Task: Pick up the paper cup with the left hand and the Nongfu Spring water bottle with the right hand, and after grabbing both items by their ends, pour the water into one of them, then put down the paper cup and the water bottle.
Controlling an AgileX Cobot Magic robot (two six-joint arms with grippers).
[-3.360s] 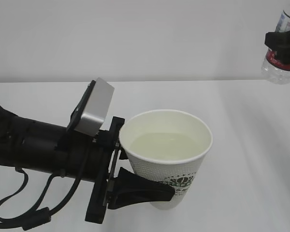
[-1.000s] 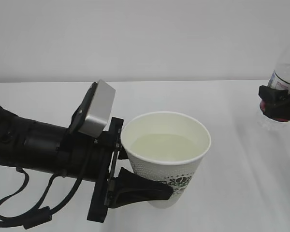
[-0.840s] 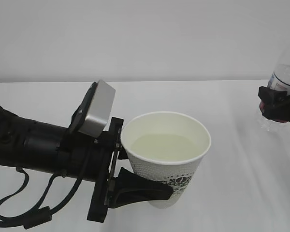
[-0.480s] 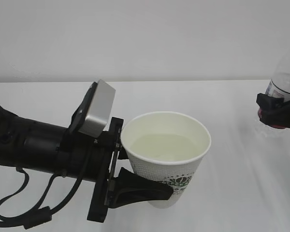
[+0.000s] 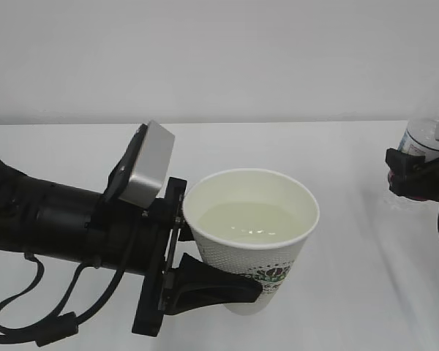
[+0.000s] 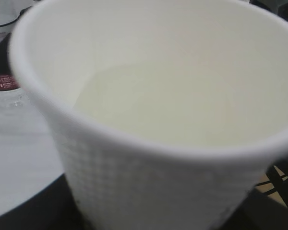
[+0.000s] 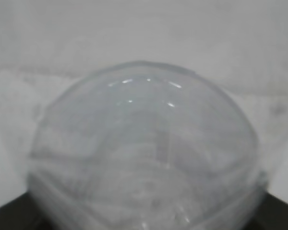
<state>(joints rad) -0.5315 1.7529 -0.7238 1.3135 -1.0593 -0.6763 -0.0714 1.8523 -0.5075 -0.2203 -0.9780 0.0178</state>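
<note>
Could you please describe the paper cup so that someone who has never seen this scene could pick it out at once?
Over the white table, follow the thick black arm from the left to the left hand. It grips the paper cup, white and tapered, with a green logo and water inside. The only other container is the clear Nongfu Spring water bottle at far right.

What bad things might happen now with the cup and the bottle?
The paper cup holds a lot of water and the left gripper pinches only its side, so a squeeze or bump when it lands on the table could slop water out. The bottle, held low by the right gripper, sits right at the edge of the view and might tip when let go.
</note>
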